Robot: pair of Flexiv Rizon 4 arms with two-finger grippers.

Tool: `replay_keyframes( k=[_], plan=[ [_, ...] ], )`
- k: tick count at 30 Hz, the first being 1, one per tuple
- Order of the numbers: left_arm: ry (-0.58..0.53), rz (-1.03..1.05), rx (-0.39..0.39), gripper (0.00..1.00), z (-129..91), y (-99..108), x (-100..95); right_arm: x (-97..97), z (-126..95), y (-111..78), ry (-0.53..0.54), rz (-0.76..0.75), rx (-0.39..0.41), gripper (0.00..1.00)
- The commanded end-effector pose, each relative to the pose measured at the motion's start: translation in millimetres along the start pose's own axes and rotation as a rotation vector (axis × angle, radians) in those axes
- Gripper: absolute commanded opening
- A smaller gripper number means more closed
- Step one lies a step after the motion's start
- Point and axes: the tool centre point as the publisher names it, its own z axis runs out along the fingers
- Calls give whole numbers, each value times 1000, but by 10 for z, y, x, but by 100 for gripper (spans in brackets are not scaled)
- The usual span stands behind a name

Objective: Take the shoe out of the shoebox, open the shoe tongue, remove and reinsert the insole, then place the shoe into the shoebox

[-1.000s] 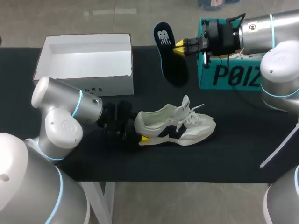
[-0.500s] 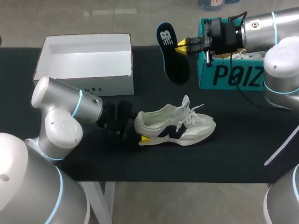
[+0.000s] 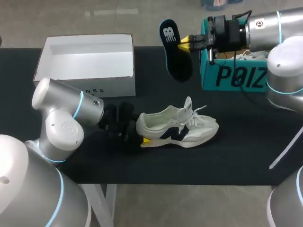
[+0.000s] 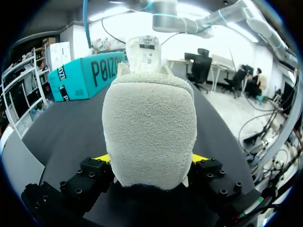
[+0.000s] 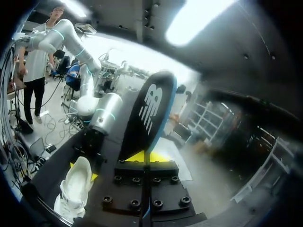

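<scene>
Head view has the shoe (image 3: 182, 127), a white trainer with a dark mark on its side, standing on its sole on the black table (image 3: 236, 156), outside the shoebox. Its toe points toward the right arm's side and its heel toward the left arm (image 3: 66, 113). The laces (image 3: 195, 109) lie loose and the tongue (image 3: 188, 103) stands up. The left gripper (image 3: 143, 134) is closed on the heel. In the left wrist view the grey heel fills the space between the two yellow fingertips (image 4: 199, 158), which press on it from either side.

The insole (image 3: 174, 52) is out of the shoe, up in the air over the far part of the table, clear of the shoe and between the shoebox and the teal box (image 3: 232, 75). It is dark with a white mark and hangs tilted, the marked end uppermost. The right gripper (image 3: 184, 43) pinches its edge between both yellow tips. The right wrist view shows the insole (image 5: 144, 118) rising straight ahead of the closed fingers, with the shoe (image 5: 75, 189) down on the table beside and below them.

The shoebox (image 3: 109, 87), white with no lid on it, sits at the far left of the table, near the left arm. The right arm (image 3: 265, 28) comes in above the teal box
</scene>
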Motion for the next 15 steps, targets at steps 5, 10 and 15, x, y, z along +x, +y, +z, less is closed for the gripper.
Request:
replay_keyframes(
  k=[5,10,15],
  plan=[
    [-1,0,-2,0,9,13,7,208,32,278,-97,136,25,0],
    [-1,0,-2,0,9,13,7,241,-98,480,-144,258,37,0],
    [-1,0,-2,0,9,13,7,262,-234,763,-240,455,-9,0]
  ],
)
